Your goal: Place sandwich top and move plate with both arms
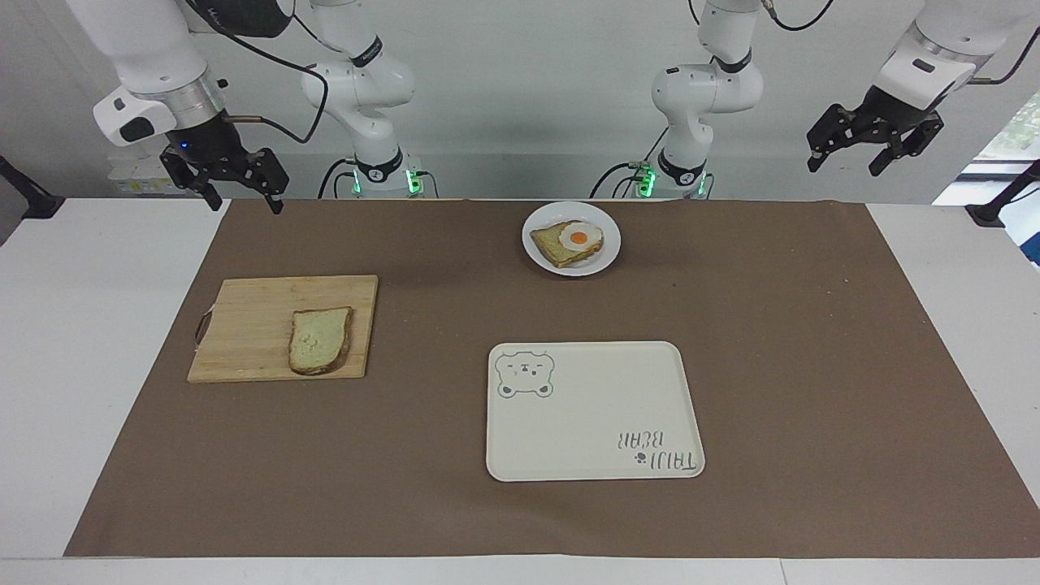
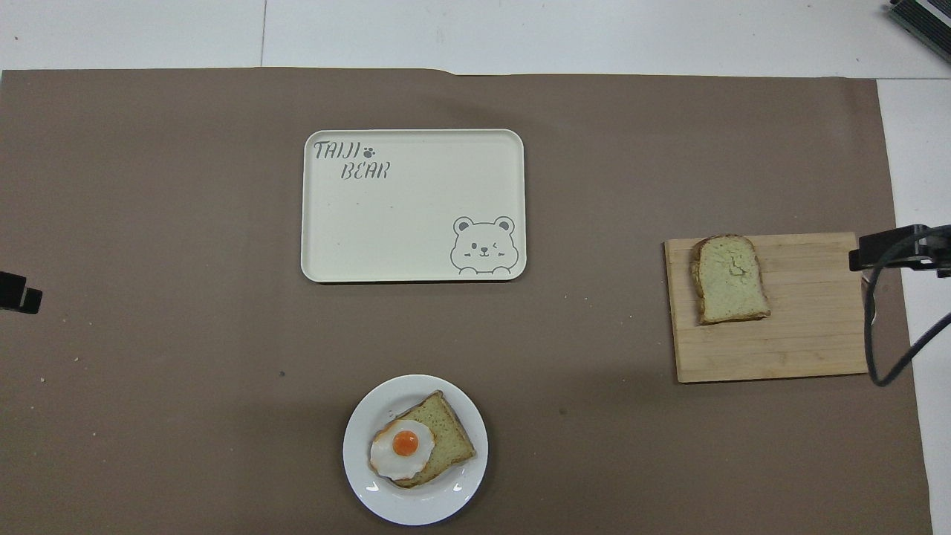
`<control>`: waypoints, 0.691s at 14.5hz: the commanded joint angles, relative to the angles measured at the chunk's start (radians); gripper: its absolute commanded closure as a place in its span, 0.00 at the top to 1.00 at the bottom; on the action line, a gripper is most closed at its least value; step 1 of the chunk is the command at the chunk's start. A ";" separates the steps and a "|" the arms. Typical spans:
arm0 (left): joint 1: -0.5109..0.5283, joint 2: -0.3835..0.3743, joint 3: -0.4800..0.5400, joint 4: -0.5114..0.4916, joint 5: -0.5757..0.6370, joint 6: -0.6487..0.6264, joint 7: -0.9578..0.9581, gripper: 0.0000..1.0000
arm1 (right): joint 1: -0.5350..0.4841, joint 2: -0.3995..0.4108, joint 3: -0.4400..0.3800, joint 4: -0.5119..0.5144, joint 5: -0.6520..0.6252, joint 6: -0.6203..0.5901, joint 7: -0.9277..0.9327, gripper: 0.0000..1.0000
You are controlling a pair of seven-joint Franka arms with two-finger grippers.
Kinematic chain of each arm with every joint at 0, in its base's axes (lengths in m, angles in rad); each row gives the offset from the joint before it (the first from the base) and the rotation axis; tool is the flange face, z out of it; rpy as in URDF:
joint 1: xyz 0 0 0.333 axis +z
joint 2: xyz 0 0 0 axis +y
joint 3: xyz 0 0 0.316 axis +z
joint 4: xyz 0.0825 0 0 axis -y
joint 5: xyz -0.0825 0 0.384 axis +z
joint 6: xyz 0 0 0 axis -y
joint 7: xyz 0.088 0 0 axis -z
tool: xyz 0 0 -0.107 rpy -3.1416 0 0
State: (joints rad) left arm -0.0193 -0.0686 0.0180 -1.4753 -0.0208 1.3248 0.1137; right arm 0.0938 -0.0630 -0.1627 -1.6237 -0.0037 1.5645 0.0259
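The sandwich top (image 1: 321, 340) (image 2: 730, 279), a plain pale slice with brown crust, lies flat on a wooden cutting board (image 1: 244, 333) (image 2: 810, 327) toward the right arm's end of the table. The small white plate (image 1: 597, 264) (image 2: 438, 505) sits close to the robots and carries a toast slice (image 1: 552, 245) (image 2: 446, 435) with a fried egg (image 1: 579, 236) (image 2: 403, 448). My right gripper (image 1: 245, 203) (image 2: 891, 253) hangs open and empty, raised over the mat's edge beside the board. My left gripper (image 1: 845, 166) (image 2: 18, 291) waits open and empty, high over the left arm's end of the mat.
A cream rectangular tray (image 1: 593, 414) (image 2: 401, 223) with a bear drawing lies farther from the robots than the plate. A brown mat (image 1: 772, 341) covers most of the white table. A black cable (image 2: 884, 349) hangs off the right arm beside the board.
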 commanded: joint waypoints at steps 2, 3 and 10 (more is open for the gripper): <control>0.002 -0.025 0.000 -0.026 0.001 -0.004 0.008 1.00 | 0.000 -0.003 0.003 0.004 -0.006 -0.001 0.020 1.00; 0.002 -0.025 0.000 -0.026 0.001 -0.004 0.008 1.00 | 0.000 -0.003 0.003 0.005 -0.006 -0.003 0.017 1.00; 0.002 -0.025 -0.001 -0.026 0.001 -0.004 0.008 1.00 | -0.012 -0.011 -0.011 0.007 -0.001 -0.046 0.008 1.00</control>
State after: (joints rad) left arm -0.0193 -0.0686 0.0180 -1.4753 -0.0207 1.3248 0.1137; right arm 0.0852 -0.0656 -0.1718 -1.6229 -0.0037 1.5304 0.0259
